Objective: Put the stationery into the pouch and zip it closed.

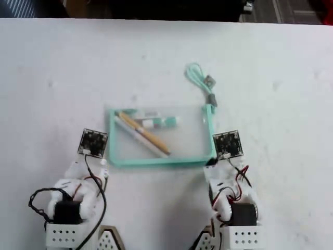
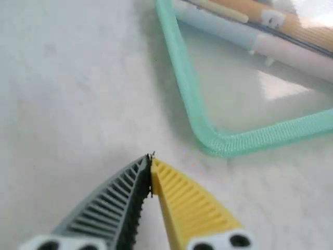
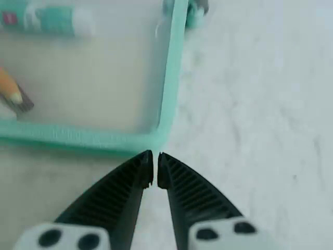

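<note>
A clear pouch (image 1: 182,136) with mint-green trim lies flat in the middle of the table. Inside it are an orange pencil (image 1: 141,133), a white pen (image 1: 138,136) and a mint glue stick (image 1: 158,123). A mint cord (image 1: 196,73) with the zipper pull (image 1: 210,99) trails off its far right corner. My left gripper (image 2: 150,159) is shut, with nothing in it, just off the pouch's near left corner (image 2: 218,146). My right gripper (image 3: 155,156) is shut and empty at the near right corner (image 3: 161,133). Both arms (image 1: 73,200) sit at the near edge.
The white table (image 1: 270,78) spreads wide on all sides of the pouch. Its far edge (image 1: 166,20) meets a dark background.
</note>
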Controlling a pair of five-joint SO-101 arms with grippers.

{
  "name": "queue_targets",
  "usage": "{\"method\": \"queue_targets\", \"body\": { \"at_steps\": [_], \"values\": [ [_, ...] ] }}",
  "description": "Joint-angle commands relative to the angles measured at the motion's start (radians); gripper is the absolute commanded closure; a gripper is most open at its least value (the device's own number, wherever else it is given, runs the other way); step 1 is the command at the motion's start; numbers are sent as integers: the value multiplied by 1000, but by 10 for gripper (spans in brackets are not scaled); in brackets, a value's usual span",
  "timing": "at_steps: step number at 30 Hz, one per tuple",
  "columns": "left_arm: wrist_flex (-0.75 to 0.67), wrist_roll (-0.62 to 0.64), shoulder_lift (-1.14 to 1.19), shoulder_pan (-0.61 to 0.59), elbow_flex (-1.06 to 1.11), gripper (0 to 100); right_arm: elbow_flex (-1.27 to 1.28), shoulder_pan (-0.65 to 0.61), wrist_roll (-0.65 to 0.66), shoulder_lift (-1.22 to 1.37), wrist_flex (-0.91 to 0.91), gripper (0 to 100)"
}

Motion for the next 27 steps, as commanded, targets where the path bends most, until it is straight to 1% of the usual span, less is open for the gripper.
{"method": "queue_targets", "body": {
  "at_steps": [1,4,6,10,27],
  "values": [
    [32,-3,-5,-21,-2,976,9,2,-3,-7,110,978],
    [81,2,-5,-70,-2,976,9,4,-9,-5,117,981],
    [83,3,-5,-79,-2,976,9,22,-9,-5,117,981],
    [81,3,-5,-79,-2,976,9,71,-9,-5,117,981],
    [81,3,-5,-82,-2,976,9,73,-9,-5,116,981]
  ]
}}
